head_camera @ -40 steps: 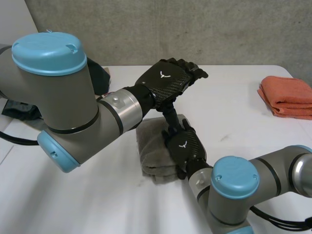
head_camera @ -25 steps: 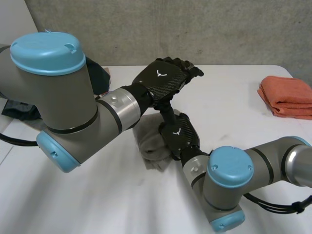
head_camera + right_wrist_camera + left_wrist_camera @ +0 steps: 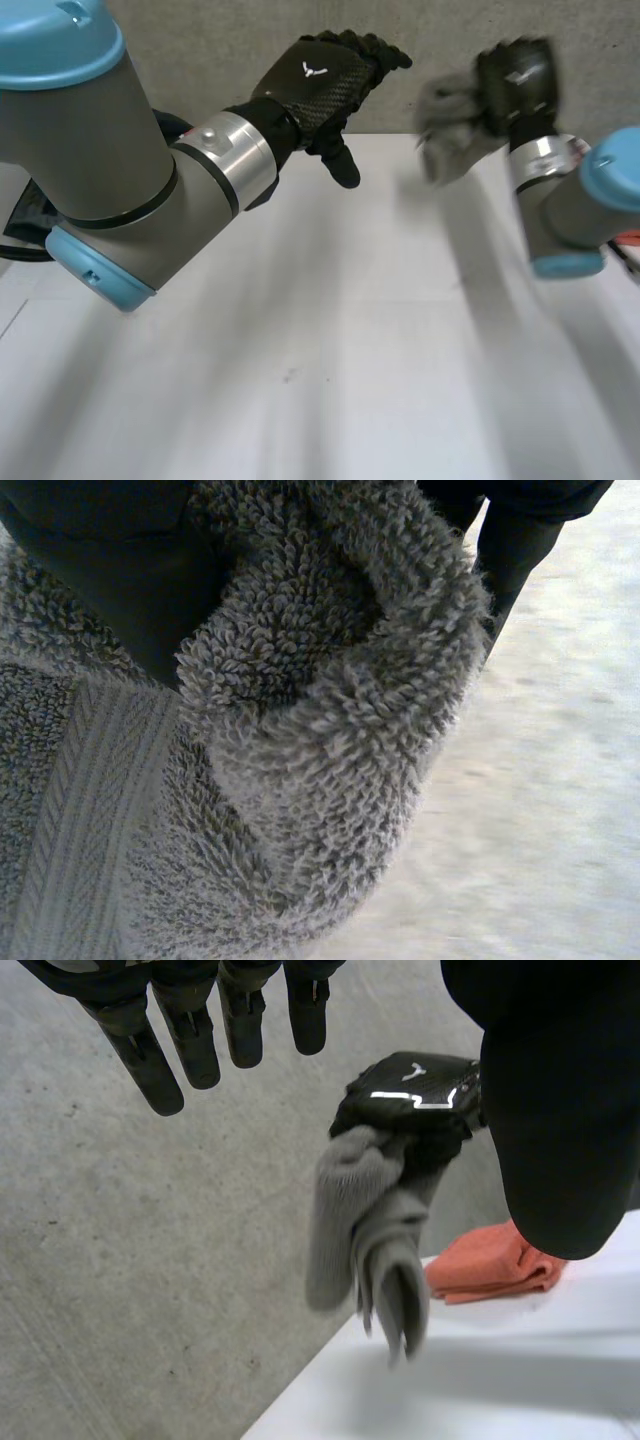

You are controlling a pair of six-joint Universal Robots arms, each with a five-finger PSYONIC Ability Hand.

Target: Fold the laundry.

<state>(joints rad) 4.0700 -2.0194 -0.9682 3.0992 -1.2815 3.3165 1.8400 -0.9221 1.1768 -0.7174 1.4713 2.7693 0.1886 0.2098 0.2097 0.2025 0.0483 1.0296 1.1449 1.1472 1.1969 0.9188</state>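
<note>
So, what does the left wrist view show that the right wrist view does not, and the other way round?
The left wrist view adds the left hand, fingers straight and holding nothing, the whole grey towel hanging from the right hand clear of the table, a folded orange towel lying on the table, and the concrete wall. The right wrist view adds the towel's looped pile up close and a flat woven band across it. Both share the grey towel gripped in the right hand, with the white table below.
</note>
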